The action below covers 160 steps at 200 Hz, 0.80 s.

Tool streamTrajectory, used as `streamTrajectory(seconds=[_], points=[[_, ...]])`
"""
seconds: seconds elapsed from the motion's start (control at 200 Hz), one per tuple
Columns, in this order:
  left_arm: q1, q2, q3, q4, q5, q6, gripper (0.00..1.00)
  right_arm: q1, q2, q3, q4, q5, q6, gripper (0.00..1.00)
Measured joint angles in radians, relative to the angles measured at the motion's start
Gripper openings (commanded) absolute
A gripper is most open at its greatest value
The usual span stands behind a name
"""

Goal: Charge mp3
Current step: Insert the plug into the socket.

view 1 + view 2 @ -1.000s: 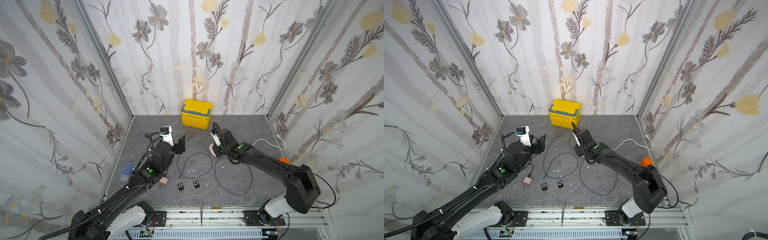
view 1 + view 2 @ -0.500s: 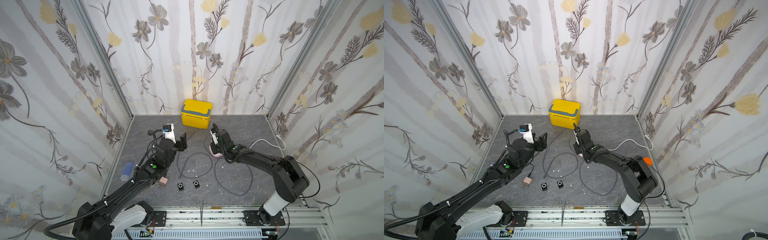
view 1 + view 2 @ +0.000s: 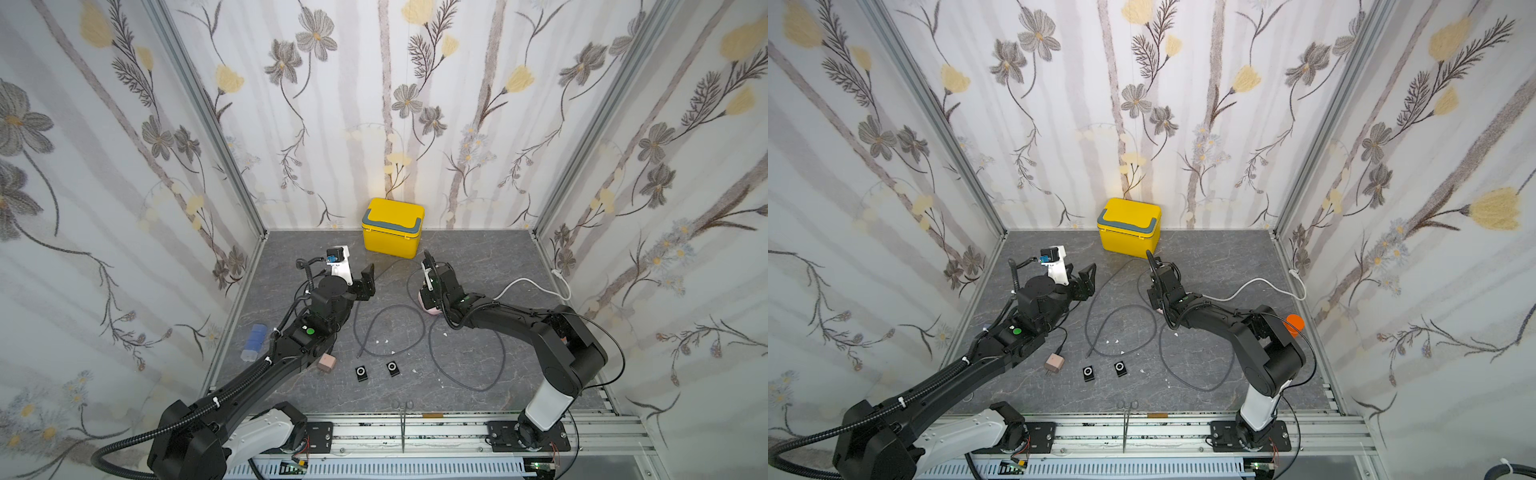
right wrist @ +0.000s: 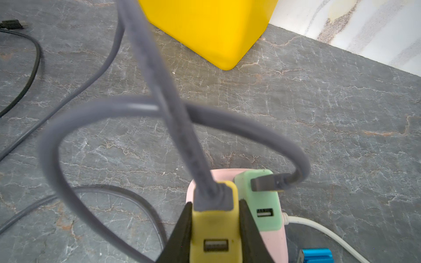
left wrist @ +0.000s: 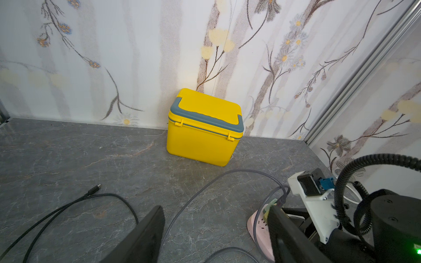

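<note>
In both top views I saw the two small black mp3 players (image 3: 362,372) lying flat on the tabletop (image 3: 478,257) near its front edge, side by side, with one end of a grey cable (image 3: 390,309) just beside them. The left gripper (image 3: 365,284) and the right gripper (image 3: 428,286) were well apart from them, nearer the yellow box (image 3: 392,226). In the left wrist view the left gripper (image 5: 215,209) was spread wide and held nothing. In the right wrist view the right gripper (image 4: 215,218) pinched a yellow charger block (image 4: 214,230) above the pink power strip (image 4: 276,241), with a grey plug (image 4: 213,197) in its top.
</note>
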Motion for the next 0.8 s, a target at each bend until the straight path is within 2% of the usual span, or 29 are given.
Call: streamTrajectory(seconds=[0.799], points=[[0.000, 0.030, 0.000, 0.010, 0.047, -0.027, 0.73, -0.014, 0.017, -0.096, 0.198, 0.020, 0.018, 0.00]])
